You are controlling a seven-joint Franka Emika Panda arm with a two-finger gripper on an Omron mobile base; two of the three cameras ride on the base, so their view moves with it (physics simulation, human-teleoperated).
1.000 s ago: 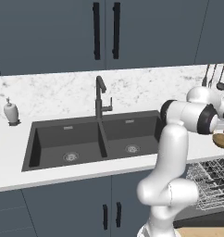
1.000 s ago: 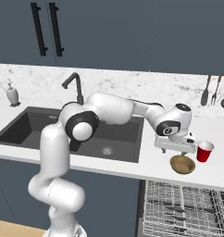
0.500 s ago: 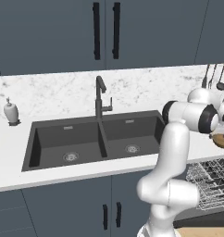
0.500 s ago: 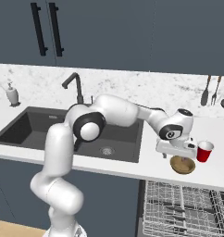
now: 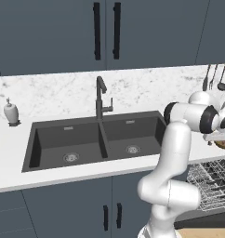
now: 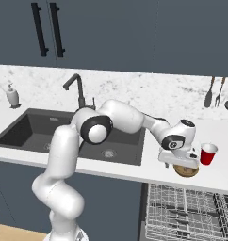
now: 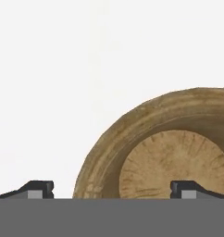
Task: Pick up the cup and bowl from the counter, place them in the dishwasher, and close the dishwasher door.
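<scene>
The white arm rises from its base in front of the sink cabinets, bends at a dark elbow joint above the near edge of the counter (image 6: 111, 167), and extends to the right, ending in a hand that points straight down. The gripper (image 6: 182, 164) hangs directly above the bowl (image 6: 186, 170), close over its rim; the right base view does not show whether the fingertips touch it. In the hand view the two dark fingertips stand wide apart at the bottom, one (image 7: 37, 189) over bare white counter to the left of the bowl (image 7: 164, 148), the other (image 7: 190, 189) over the bowl's inner floor, so the jaws straddle the bowl's left wall with nothing clamped between them. The bowl is tan-brown with a ringed inner surface and sits upright on the counter near its front edge, to the right of the dark double sink (image 6: 64, 134). The cup (image 6: 208, 154) is red, upright, and stands just right of the bowl and slightly farther back. Below the counter, under the bowl and cup, the dishwasher (image 6: 186, 212) stands open with its silvery wire rack pulled out. In the left base view the forearm reaches toward the right edge, where the bowl (image 5: 223, 143) shows partly beneath the hand, above the wire rack (image 5: 209, 183).
</scene>
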